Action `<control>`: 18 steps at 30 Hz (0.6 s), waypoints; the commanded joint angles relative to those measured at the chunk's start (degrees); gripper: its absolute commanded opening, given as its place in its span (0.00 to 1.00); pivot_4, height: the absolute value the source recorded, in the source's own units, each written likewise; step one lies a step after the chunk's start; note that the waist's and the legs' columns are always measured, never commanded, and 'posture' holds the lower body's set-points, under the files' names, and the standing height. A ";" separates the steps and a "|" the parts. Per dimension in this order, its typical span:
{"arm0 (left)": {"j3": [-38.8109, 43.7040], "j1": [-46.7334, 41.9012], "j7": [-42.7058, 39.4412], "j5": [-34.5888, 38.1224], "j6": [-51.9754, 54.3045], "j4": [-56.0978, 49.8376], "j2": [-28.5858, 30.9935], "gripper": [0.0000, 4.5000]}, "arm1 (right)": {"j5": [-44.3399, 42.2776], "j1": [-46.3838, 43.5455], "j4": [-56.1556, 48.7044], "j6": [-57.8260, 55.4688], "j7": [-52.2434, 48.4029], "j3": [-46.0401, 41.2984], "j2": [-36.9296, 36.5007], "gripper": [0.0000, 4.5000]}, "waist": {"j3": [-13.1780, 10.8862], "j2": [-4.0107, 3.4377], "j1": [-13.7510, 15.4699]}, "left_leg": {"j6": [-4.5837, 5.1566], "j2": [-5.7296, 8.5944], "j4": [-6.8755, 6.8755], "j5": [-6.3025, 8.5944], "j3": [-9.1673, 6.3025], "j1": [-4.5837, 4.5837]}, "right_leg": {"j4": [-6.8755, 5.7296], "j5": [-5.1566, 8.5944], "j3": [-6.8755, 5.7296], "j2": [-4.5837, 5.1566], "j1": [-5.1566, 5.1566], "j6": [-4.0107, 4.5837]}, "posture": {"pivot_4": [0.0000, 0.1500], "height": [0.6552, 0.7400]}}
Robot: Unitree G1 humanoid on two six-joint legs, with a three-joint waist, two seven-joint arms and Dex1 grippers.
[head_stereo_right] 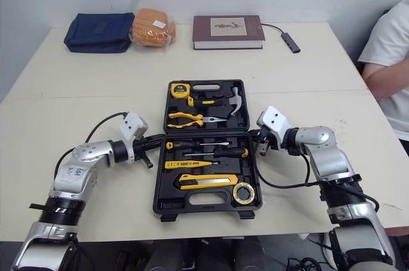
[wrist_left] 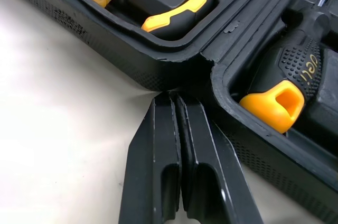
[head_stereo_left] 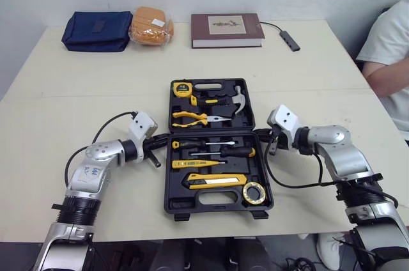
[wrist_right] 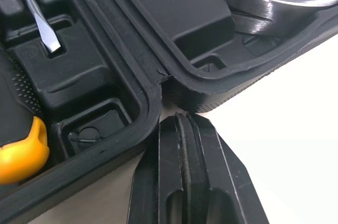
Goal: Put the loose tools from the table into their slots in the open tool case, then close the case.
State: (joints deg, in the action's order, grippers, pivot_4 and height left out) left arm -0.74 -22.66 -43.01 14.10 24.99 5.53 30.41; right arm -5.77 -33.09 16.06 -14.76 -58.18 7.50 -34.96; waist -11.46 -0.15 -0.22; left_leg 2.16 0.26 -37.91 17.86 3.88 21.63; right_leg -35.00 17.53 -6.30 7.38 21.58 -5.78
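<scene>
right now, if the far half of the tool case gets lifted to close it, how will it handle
The tool case far half looks like moulded hard plastic, so probably stiff, not floppy. It carries the hammer, pliers and tape measure, so likely heavy for its size; they might shift if loosely seated.

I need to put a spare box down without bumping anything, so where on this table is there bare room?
Bare table runs between the back row (navy pouch, orange bundle, book) and the tool case, and along its left edge. It is crowded at the case's hinge, where the left gripper and right gripper sit shut.
</scene>
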 commanded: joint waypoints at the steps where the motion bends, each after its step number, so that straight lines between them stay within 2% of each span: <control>1: 0.37 -0.58 1.03 -0.53 -0.30 -0.43 -0.25 0.01 | -0.14 -1.20 -0.59 1.82 -0.77 0.57 0.91 0.00 | 0.00 0.00 0.01 | 0.00 0.00 0.00 0.00 0.00 0.00 | -0.01 0.00 0.00 0.00 0.00 0.00 | 1.00 1.00; 6: 2.57 0.25 2.58 -1.23 0.77 -0.09 1.63 0.01 | 0.18 0.49 -1.45 1.08 -0.58 -0.65 -1.13 0.00 | 0.00 0.00 0.01 | -0.01 0.00 0.00 -0.01 0.00 -0.01 | -0.02 0.00 0.01 0.00 0.00 0.00 | 1.00 1.00; 8: 6.38 1.56 1.97 1.56 1.12 -1.90 2.67 0.00 | 1.33 1.44 -1.20 6.20 -0.38 -2.17 -3.92 0.16 | 0.00 0.00 0.00 | -0.01 -0.01 0.00 -0.01 -0.01 -0.01 | -0.01 0.00 0.00 0.00 0.00 0.00 | 1.00 1.00; 9: 7.82 2.08 1.89 2.34 1.32 -2.52 3.24 0.00 | 1.13 1.82 -1.44 4.97 -1.03 -2.55 -5.28 0.19 | 0.00 0.00 0.01 | -0.01 -0.01 0.00 -0.01 -0.01 0.00 | 0.00 0.00 0.00 0.00 0.01 0.00 | 1.00 1.00; 10: 8.65 2.56 1.95 2.03 1.15 -2.57 4.46 0.12 | 0.32 2.17 -1.80 4.11 -1.33 -3.36 -6.28 0.32 | 0.00 0.00 0.02 | -0.02 -0.01 0.01 0.00 -0.01 0.00 | 0.02 0.00 -0.01 0.00 0.01 0.00 | 1.00 1.00; 12: 9.78 2.99 2.71 0.68 1.26 -1.81 6.98 0.26 | -1.51 2.59 -2.76 1.80 -1.48 -5.15 -7.72 0.53 | -0.01 0.00 0.03 | -0.01 -0.01 0.01 0.00 -0.01 0.01 | 0.08 0.00 -0.01 0.01 0.00 0.00 | 1.00 1.00; 13: 9.74 2.68 4.24 -1.72 2.91 -0.81 9.71 0.36 | -2.61 2.88 -3.62 0.34 -1.67 -6.54 -8.86 0.64 | -0.02 0.02 0.07 | -0.01 -0.01 0.01 0.00 -0.01 0.01 | 0.08 0.00 0.00 0.02 0.00 0.00 | 1.00 1.00; 16: 13.77 -1.48 2.13 2.97 7.72 0.84 13.14 0.66 | -6.54 3.28 -6.87 -5.90 -2.96 -10.31 -11.68 0.98 | -0.05 0.03 0.22 | -0.02 -0.01 0.03 0.01 -0.03 0.01 | 0.07 0.00 -0.02 0.02 0.02 0.00 | 1.00 1.00; 18: 15.11 -6.28 0.83 7.90 15.36 -0.76 13.51 0.89 | -9.45 1.81 -10.43 -14.31 -1.81 -12.18 -12.74 1.00 | -0.07 0.08 0.47 | -0.03 -0.01 0.04 0.01 -0.10 0.04 | 0.08 0.01 -0.06 0.06 0.03 0.00 | 1.00 1.00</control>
State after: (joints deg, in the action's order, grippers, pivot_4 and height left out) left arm 12.49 -25.09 -40.92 17.01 34.57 7.67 43.53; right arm -11.62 -29.50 10.53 -22.18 -60.58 -1.64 -46.71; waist -11.54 -0.07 0.25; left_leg 2.12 0.25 -37.87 17.88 3.74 21.71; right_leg -34.91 17.53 -6.39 7.47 21.62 -5.77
